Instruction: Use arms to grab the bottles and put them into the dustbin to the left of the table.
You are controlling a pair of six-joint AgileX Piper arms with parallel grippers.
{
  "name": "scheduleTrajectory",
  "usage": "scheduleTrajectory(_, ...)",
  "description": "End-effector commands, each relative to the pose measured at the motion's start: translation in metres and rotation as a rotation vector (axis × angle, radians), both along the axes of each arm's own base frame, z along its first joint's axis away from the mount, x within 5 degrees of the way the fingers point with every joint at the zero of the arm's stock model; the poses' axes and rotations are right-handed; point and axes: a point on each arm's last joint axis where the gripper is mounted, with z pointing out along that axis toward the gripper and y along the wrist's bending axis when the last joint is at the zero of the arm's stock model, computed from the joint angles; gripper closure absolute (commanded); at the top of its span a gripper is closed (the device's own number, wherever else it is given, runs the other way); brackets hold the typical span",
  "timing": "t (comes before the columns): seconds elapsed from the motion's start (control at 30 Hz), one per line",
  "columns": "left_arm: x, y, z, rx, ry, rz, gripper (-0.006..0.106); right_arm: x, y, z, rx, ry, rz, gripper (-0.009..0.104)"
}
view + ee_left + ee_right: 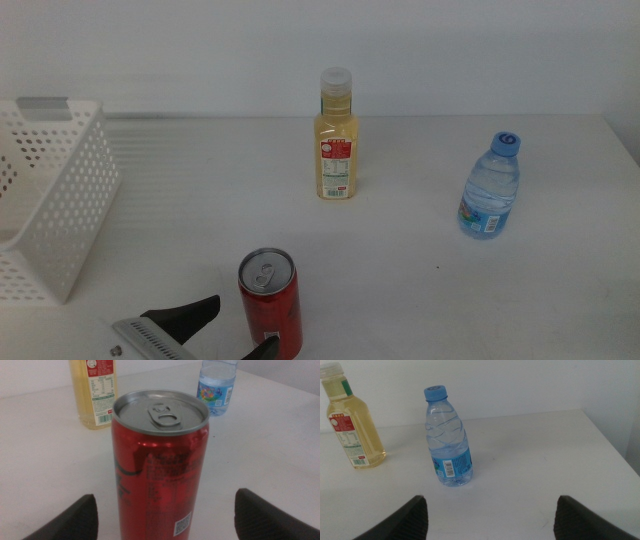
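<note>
A red drink can (270, 305) stands upright near the table's front edge. My left gripper (232, 328) is open at the bottom of the middle view, one jaw on each side of the can and not touching it; the can (160, 465) fills the left wrist view between the open jaws of the left gripper (165, 520). The tall yellow-liquid bottle (336, 135) stands at the back centre. The blue-capped water bottle (491, 187) stands to the right. My right gripper (490, 520) is open, short of the water bottle (447, 440), and out of the middle view.
The white perforated dustbin (50, 200) sits at the table's left edge. The white table (400, 280) has bare surface between the three containers. A white wall rises behind the table's far edge.
</note>
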Motion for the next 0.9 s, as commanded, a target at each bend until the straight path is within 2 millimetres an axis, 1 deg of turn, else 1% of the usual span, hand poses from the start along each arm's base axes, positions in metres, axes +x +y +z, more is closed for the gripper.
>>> scheduleTrajectory(0.0, 0.002, 0.002, 0.017, -0.130, -0.136, 0.029, 0.012, -0.002, -0.001, 0.011, -0.013, -0.112, -0.007, 0.029)
scheduleTrajectory(0.4, 0.010, -0.008, 0.023, -0.145, -0.125, 0.036, 0.012, -0.002, -0.001, 0.011, -0.013, -0.112, -0.007, 0.029)
scheduleTrajectory(0.67, 0.018, -0.018, 0.027, -0.142, -0.116, 0.035, 0.012, -0.002, -0.001, 0.011, -0.013, -0.112, -0.007, 0.029)
scheduleTrajectory(0.87, 0.027, -0.029, 0.021, -0.145, -0.103, 0.043, 0.012, -0.002, -0.001, 0.011, -0.013, -0.112, -0.007, 0.029)
